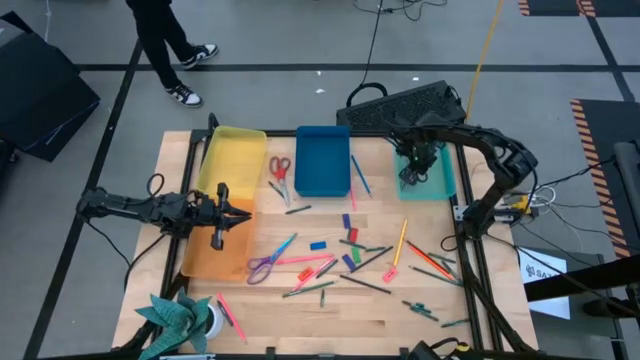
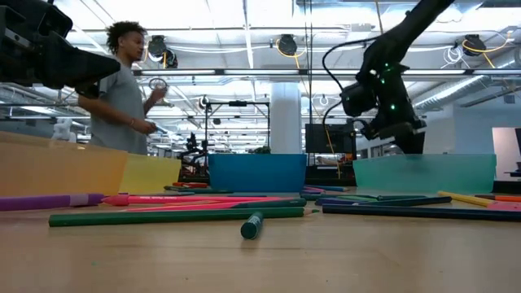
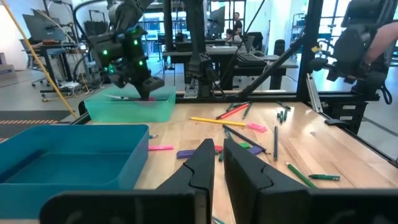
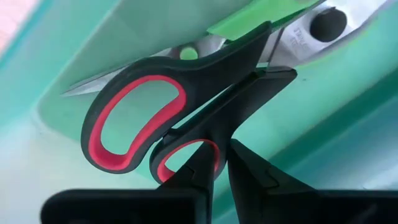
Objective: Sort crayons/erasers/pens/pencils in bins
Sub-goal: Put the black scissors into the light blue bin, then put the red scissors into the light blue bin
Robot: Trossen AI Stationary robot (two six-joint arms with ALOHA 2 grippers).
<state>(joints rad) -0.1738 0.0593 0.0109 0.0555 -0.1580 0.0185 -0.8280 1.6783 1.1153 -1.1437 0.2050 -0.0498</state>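
1. An open lab hall with ceiling lights and desks is showing behind a pale wooden table (image 1: pixel 330 310); a person in a grey T-shirt (image 2: pixel 122 89) is standing beyond the table's far left side.
2. Four shallow rectangular plastic bins are sitting along the far and left parts of the table: a yellow bin (image 1: pixel 232 158), a translucent orange bin (image 1: pixel 212 250) just in front of it, a blue bin (image 1: pixel 322 160) in the far middle, and a teal bin (image 1: pixel 445 180) at the far right.
3. A black case with a handle is lying behind the blue and teal bins.
4. The right gripper (image 4: pixel 217 158) is reaching down into the teal bin, its fingers nearly together, pinching the lower loop of a pair of black-handled scissors with red inner rims (image 4: pixel 155 118); the blades are lying against the bin floor.
5. The left gripper (image 1: pixel 222 214) is hovering over the seam between the yellow and orange bins, fingers a narrow gap apart, holding nothing.
6. Small stubby erasers are lying loose mid-table among long pens and pencils: a blue rectangular eraser (image 1: pixel 318 244), a purple one (image 1: pixel 346 220), a green one (image 1: pixel 358 257).
7. Red-handled scissors (image 1: pixel 280 166) are resting between the yellow and blue bins; purple-handled scissors (image 1: pixel 262 266) are lying near the orange bin
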